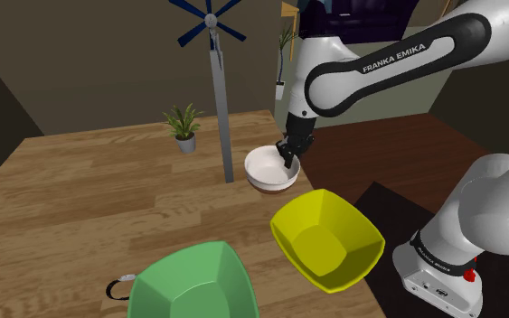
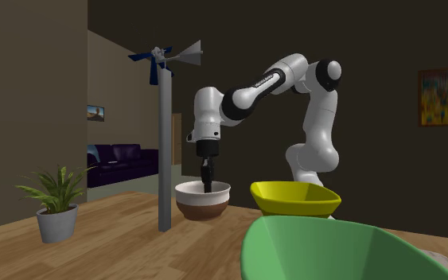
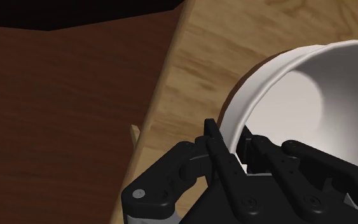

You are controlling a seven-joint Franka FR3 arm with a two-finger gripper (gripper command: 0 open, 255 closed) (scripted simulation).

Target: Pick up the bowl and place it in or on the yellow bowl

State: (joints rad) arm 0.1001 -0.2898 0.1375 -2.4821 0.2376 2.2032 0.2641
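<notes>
The white, brown-based bowl point(image 1: 266, 168) sits on the tabletop point(image 1: 80, 208) by its edge at the shoulder view's right. The hand point(image 1: 288, 156) clamps its rim, one finger inside. The yellow bowl point(image 1: 326, 240) stands nearer, apart.

Green bowl point(image 1: 193, 285) in the foreground | potted plant point(image 1: 184, 126) near the table's point(image 1: 71, 199) far edge | grey pole point(image 1: 220, 108) topped by blue-bladed windmill point(image 1: 212, 20) | purple sofa point(image 2: 122, 157) beyond
</notes>
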